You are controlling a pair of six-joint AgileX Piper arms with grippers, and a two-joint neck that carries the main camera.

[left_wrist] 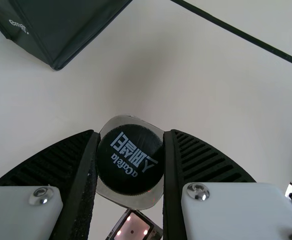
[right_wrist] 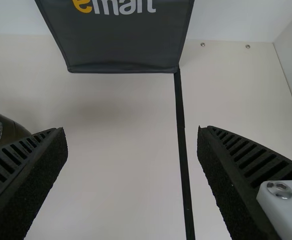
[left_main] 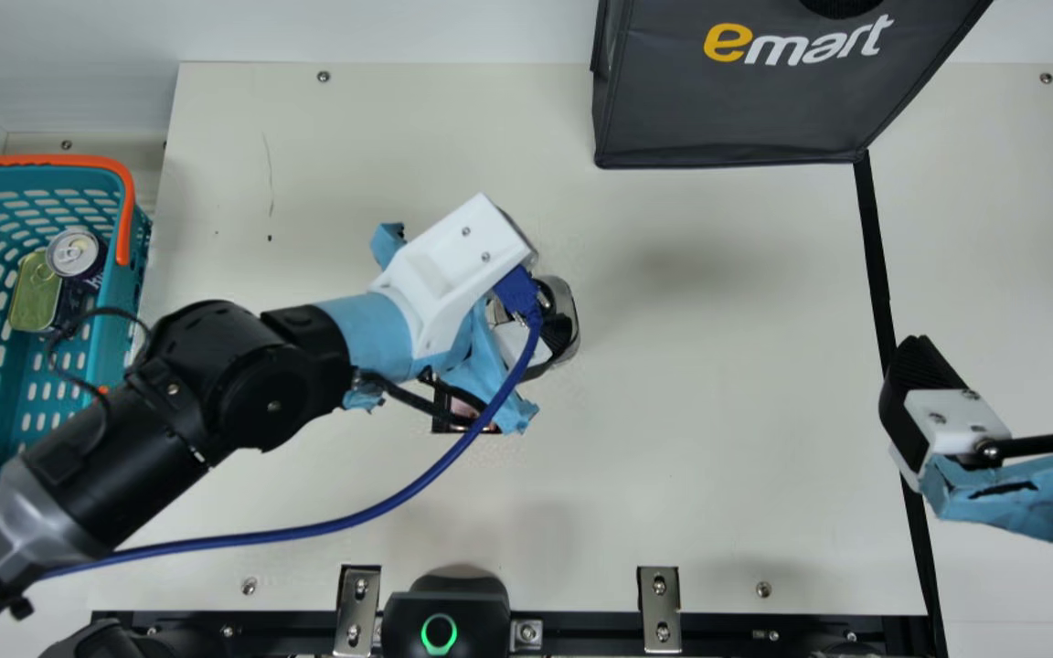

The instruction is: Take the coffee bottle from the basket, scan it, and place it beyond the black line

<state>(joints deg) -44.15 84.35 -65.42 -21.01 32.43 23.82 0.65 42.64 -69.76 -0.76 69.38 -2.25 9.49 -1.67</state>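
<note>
And here the bottle (left_main: 567,294) is gripped mid-table, left of the black line (left_main: 876,247), clamped between the left gripper's (left_main: 552,315) jaws. The scanner (left_main: 462,411) is seen nearby; whether it is touched is hard to tell. At right, the right gripper's (left_main: 1006,355) jaws are held wide apart.

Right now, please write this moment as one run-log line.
left gripper: holding coffee bottle beside scanner | right gripper: open near black line | coffee bottle: not beyond line
</note>
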